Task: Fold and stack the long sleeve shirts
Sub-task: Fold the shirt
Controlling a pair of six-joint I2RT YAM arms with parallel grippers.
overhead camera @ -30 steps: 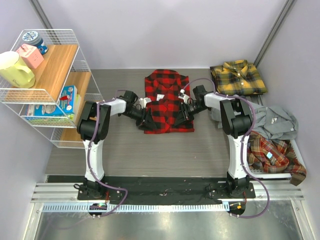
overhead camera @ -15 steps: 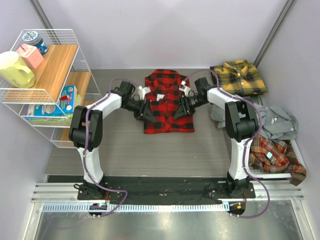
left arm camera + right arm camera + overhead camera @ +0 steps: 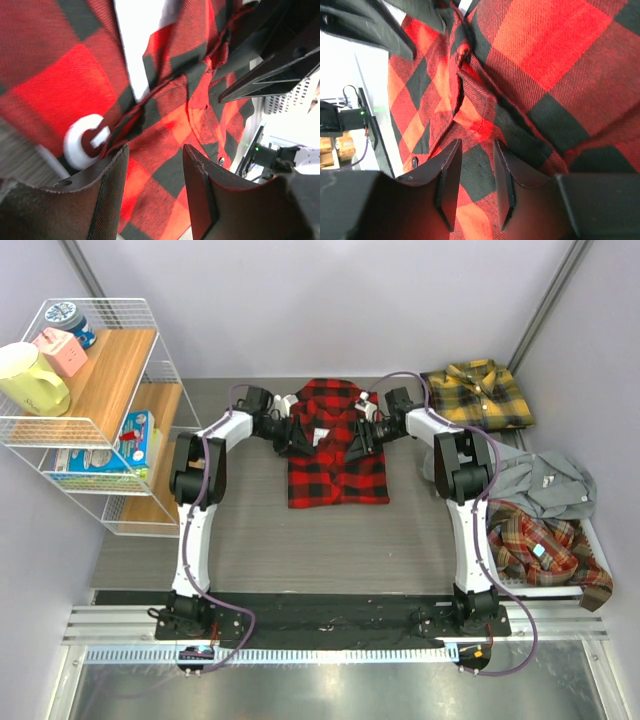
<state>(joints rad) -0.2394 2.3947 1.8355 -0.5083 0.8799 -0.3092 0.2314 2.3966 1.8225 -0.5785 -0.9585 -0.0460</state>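
Observation:
The red-and-black check shirt (image 3: 338, 462) lies folded flat at the table's middle, collar at the far end, white lettering (image 3: 82, 142) showing. My left gripper (image 3: 303, 435) (image 3: 155, 150) hovers open over its upper left part, with only flat fabric between the jaws. Over the upper right part my right gripper (image 3: 358, 443) (image 3: 476, 145) is open too, close above the cloth near a button (image 3: 464, 52). The yellow-and-black plaid shirt (image 3: 476, 395) lies folded at the far right. A grey shirt (image 3: 553, 483) and an orange-brown plaid shirt (image 3: 545, 548) lie crumpled at the right.
A white wire shelf (image 3: 160, 390) stands at the left, holding a yellow jug (image 3: 30, 378), a pink box (image 3: 60, 350), a tin (image 3: 68, 318) and a blue box (image 3: 137, 438). A white basket (image 3: 600, 540) under the crumpled shirts sits at the right edge.
Both grippers have slid from the red shirt's middle toward its collar end. The shirt has stayed flat where it was.

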